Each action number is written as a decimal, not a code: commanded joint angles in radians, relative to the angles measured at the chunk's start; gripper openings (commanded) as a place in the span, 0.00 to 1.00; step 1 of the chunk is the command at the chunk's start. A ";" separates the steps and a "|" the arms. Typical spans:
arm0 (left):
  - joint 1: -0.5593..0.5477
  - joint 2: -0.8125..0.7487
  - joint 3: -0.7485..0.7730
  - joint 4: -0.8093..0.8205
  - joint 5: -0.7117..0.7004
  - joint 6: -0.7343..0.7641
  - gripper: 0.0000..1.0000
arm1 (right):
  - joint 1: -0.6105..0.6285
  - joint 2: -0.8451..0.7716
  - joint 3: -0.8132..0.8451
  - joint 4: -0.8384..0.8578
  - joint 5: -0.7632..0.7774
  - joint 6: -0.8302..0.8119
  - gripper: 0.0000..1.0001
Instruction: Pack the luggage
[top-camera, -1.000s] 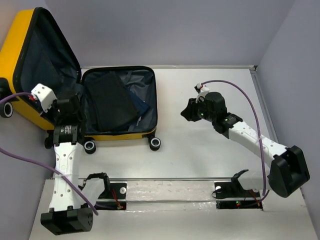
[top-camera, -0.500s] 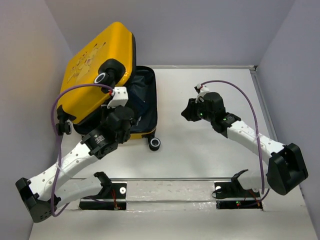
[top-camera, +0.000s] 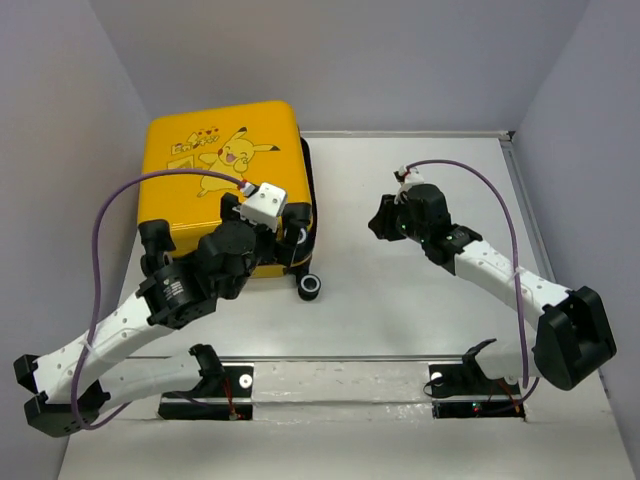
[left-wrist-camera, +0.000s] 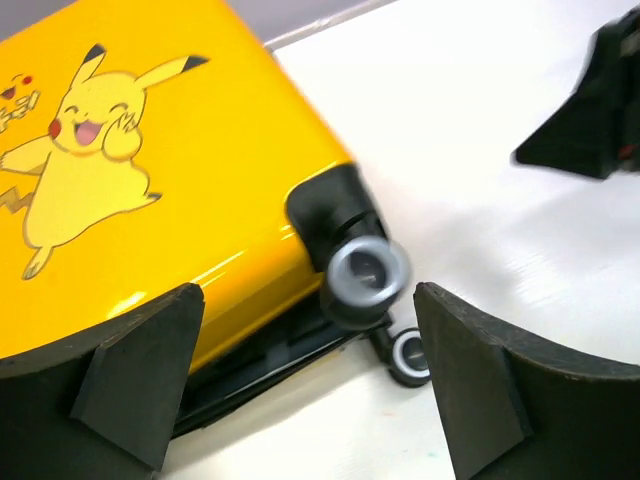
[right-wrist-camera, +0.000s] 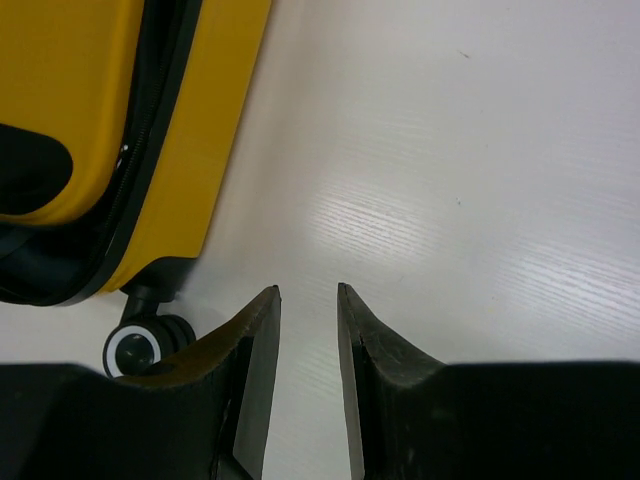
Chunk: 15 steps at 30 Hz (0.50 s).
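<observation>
Suitcase (top-camera: 215, 175): lid down, table's (top-camera: 420, 320) far left corner.
Left gripper (left-wrist-camera: 308, 300): wide apart, empty, over its near right wheel (left-wrist-camera: 368, 270).
Right gripper (right-wrist-camera: 307, 290): slightly apart, empty, beyond its right edge.

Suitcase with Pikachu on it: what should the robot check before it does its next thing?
1. Is the suitcase folded shut? Ok, Pikachu faces up.
2. Are both halves tight together? Cannot tell: a dark gap shows by the wheel.
3. Is the zipper done up? Cannot tell.
4. Is the left gripper free? Ok: open, empty, by that wheel corner.
5. Is the right gripper free? Ok: empty, over bare table.
</observation>
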 joint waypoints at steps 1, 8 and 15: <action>0.008 -0.043 0.095 0.092 0.075 -0.078 0.99 | -0.006 -0.014 0.049 0.013 0.035 0.024 0.35; 0.289 0.134 0.277 0.128 0.005 -0.174 0.74 | -0.006 -0.042 0.029 0.021 0.034 0.037 0.33; 0.860 0.245 0.300 0.189 0.220 -0.320 0.06 | -0.006 -0.069 -0.018 0.034 0.035 0.020 0.07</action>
